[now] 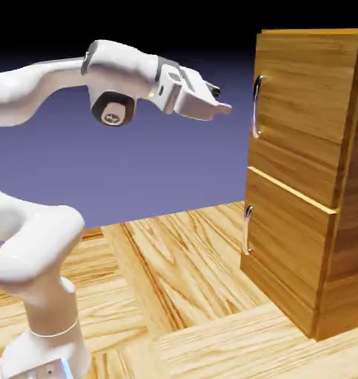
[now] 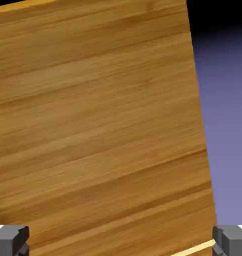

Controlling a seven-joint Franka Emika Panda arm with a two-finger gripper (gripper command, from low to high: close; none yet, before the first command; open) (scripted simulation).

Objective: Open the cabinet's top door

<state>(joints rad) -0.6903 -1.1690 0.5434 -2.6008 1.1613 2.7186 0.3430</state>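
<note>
Exterior view. We list one cabinet (image 1: 293, 244), a tall box in orange-brown wood grain, standing at the exterior view's right on a floor of pale wood-grain panels (image 1: 189, 274). Upper front: the top door (image 1: 300, 111), closed, flush with the cabinet's face, fitted with a long curved silver bar handle (image 1: 256, 107). Below it, past a pale dividing edge: the lower door (image 1: 285, 248), also closed, with a shorter silver handle (image 1: 247, 231). Both handles are mounted toward the side of the front nearer the arm. Interior contents: hidden behind the doors.

One white Franka Panda arm (image 1: 39, 270), at the exterior view's left; its upper part enters from that edge and reaches across toward the cabinet. The hand is raised to about the level of the top door's handle, pointing at the cabinet with a slight downward tilt. The gripper (image 1: 224, 109) stops short of the handle, with a gap of backdrop between them.

Hand view. We record the top door's grain filling most of the frame, its bands sloping, with blue-violet backdrop beyond one edge and the pale dividing edge at the bottom. Only here do we see both grey fingertips (image 2: 11, 240), set wide apart at the lower corners: claw fully spread, holding nothing. The handles appear only in the exterior view.
</note>
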